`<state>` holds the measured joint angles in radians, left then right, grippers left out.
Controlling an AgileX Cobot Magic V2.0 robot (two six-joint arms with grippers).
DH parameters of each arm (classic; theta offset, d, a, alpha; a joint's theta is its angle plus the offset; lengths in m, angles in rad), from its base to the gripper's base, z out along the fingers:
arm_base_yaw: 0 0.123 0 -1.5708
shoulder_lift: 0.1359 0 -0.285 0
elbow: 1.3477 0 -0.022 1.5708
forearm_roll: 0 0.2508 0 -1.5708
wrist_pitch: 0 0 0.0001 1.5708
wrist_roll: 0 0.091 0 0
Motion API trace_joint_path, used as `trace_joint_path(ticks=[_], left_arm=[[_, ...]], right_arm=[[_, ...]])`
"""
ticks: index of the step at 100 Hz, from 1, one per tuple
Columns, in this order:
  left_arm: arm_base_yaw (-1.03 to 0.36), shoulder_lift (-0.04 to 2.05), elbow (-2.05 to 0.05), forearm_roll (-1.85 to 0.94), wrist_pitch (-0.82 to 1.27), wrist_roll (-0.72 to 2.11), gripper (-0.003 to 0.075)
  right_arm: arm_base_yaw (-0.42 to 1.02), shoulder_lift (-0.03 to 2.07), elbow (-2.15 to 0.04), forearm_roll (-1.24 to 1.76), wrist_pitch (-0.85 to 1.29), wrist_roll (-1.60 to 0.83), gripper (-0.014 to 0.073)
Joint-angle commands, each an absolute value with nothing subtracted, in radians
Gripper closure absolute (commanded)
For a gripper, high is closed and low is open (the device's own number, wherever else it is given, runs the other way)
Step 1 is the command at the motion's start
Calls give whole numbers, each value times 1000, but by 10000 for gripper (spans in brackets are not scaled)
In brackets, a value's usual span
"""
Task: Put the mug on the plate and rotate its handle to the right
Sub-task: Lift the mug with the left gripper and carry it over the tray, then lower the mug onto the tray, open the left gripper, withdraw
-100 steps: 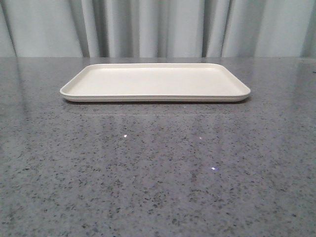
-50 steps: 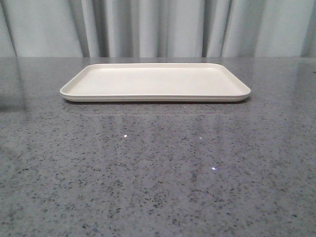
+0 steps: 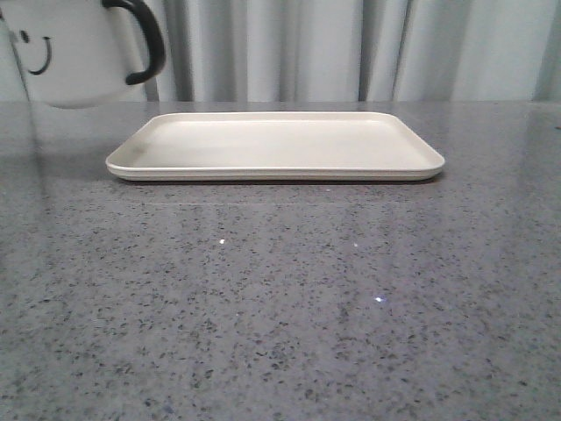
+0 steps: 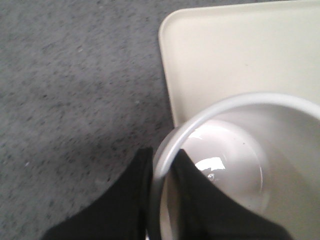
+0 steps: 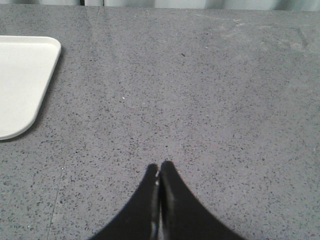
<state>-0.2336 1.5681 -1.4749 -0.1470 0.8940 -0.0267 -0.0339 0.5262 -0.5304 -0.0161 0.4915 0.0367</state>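
Note:
The white mug [image 3: 74,53] with a black smiley face hangs in the air at the upper left of the front view, above the table and left of the plate [image 3: 274,146]. Its black handle [image 3: 145,42] points right, toward the plate. In the left wrist view my left gripper [image 4: 162,160] is shut on the mug's rim [image 4: 210,117], one finger inside and one outside. The plate's corner [image 4: 200,50] lies below the mug there. My right gripper [image 5: 159,171] is shut and empty above bare table, to the right of the plate's corner [image 5: 20,85].
The grey speckled table [image 3: 280,298] stretches round the plate. Pale curtains [image 3: 351,48] hang behind the table's far edge.
The mug, held by my left gripper, has come into the front view at the upper left. It was out of view in both earlier frames. The plate has not moved.

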Motion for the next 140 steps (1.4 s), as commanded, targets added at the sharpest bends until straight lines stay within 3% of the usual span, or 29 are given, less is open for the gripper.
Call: trace_joint_path(ticks=[1,40,104,114,140], left_arm=[[-285,1592,-1583,-165,859,10,739],[-432,1824,-1860,-161,946,110,739],[-457,1896,-1883,-159,936,135,732],[-457,1898,-1883,-159,936,135,673],[-455,1902,-1883,-161,936,135,409]], right_arm=[[-39,535,-561,-17,419,28,662],[-39,535,-561,-17,421,28,662],[-39,535,-561,-17,452,28,662],[-39,535,-561,-17,452,28,662],[-39,535,-561,-17,452,28,662]])
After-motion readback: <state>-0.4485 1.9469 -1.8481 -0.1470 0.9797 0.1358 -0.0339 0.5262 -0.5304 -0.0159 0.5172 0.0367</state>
